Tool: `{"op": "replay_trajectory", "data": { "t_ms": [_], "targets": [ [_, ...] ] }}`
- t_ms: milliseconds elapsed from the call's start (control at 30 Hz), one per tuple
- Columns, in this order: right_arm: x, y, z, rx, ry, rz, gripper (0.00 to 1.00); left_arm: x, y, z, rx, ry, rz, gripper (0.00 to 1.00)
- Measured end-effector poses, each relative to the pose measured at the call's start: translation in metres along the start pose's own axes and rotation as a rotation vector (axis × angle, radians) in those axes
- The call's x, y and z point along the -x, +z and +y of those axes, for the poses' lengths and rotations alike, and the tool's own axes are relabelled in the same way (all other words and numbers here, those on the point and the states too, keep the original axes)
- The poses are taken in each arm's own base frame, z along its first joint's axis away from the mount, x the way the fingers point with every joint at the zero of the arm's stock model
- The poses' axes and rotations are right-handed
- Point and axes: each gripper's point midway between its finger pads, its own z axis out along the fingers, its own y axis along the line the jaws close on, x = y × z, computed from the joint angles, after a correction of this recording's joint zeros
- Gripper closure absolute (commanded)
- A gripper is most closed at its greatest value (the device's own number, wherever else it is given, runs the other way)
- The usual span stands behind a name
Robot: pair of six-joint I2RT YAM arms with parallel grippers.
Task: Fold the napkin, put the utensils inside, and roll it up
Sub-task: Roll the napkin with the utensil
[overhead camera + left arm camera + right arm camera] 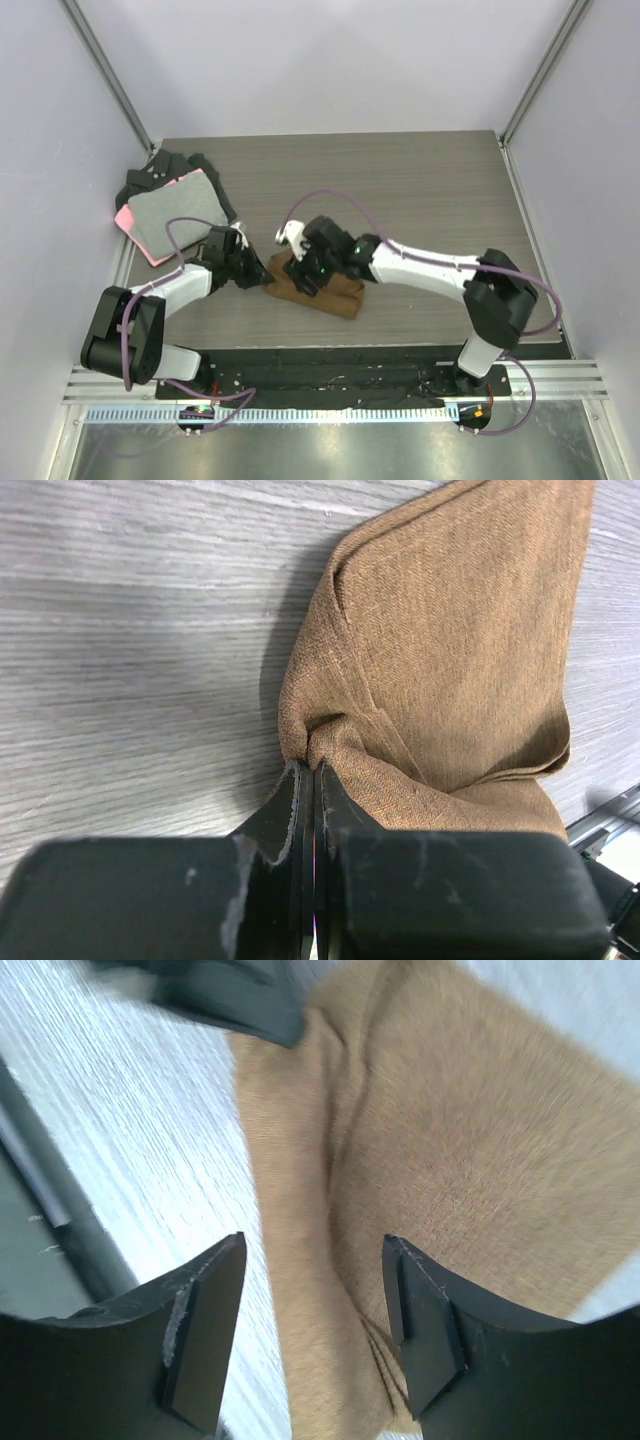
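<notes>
Pale walls [330, 60] close in a grey wood-grain table [420, 180]. The napkin [342, 300] lies near the middle of the table, toward the near edge, folded into a thick brown band that runs left to right. The left gripper [313, 780] is at the band's left end. Its jaws are pressed together on a bunched corner of the cloth, which puckers into creases where it is pinched. The right gripper [312, 1260] hangs over the napkin's middle with its jaws spread wide, holding nothing. In the blurred right wrist view, a soft fold ridge runs along the fabric below the gap between them. In the table's far left corner, a grey cloth [175, 212] with a pink edge rests on top of black cloths [150, 178], well apart from the napkin.
</notes>
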Motion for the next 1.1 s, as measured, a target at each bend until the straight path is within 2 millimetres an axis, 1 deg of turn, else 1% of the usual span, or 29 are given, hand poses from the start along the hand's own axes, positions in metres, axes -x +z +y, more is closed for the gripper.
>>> {"op": "replay_trajectory", "data": {
  "t_ms": [33,100,167,200,233,333,433,600,767,900,1000,1033,1067,1100],
  "targets": [
    [0.002,-0.003,0.006,-0.042,-0.051,-0.024,0.35,0.0,0.0,0.0,0.006,-0.005,0.009,1.0],
    [0.002,-0.004,0.025,-0.112,-0.174,-0.064,0.35,0.002,0.002,0.0,0.016,-0.018,0.026,1.0],
    [-0.005,0.003,0.043,-0.141,-0.259,-0.063,0.36,0.003,0.003,0.001,0.018,-0.031,0.041,1.0],
    [-0.009,0.008,0.048,-0.153,-0.292,-0.054,0.36,0.003,0.004,0.002,0.018,-0.038,0.05,1.0],
    [-0.013,0.014,0.05,-0.166,-0.314,-0.044,0.37,0.003,0.004,0.002,0.017,-0.044,0.058,1.0],
    [-0.024,0.03,0.036,-0.228,-0.338,-0.002,0.38,0.004,0.005,0.002,0.01,-0.058,0.074,1.0],
    [-0.034,0.041,0.023,-0.265,-0.347,0.033,0.41,0.003,0.006,0.0,0.002,-0.062,0.083,1.0],
    [-0.042,0.051,0.015,-0.288,-0.368,0.061,0.43,0.004,0.006,0.0,0.0,-0.064,0.084,1.0],
    [-0.042,0.054,0.01,-0.293,-0.36,0.062,0.43,0.004,0.006,0.0,-0.001,-0.065,0.084,1.0],
    [-0.039,0.056,0.003,-0.274,-0.328,0.063,0.44,0.004,0.006,0.0,-0.005,-0.062,0.085,1.0],
    [-0.037,0.059,-0.002,-0.244,-0.298,0.073,0.48,0.005,0.006,-0.001,-0.009,-0.061,0.082,0.99],
    [-0.036,0.06,-0.002,-0.227,-0.288,0.079,0.5,0.006,0.006,-0.001,-0.01,-0.06,0.079,0.97],
    [-0.037,0.061,-0.002,-0.213,-0.28,0.086,0.55,0.006,0.006,-0.001,-0.012,-0.059,0.078,0.93],
    [-0.036,0.061,-0.002,-0.202,-0.274,0.089,0.57,0.006,0.006,-0.001,-0.012,-0.057,0.077,0.86]
  ]
}}
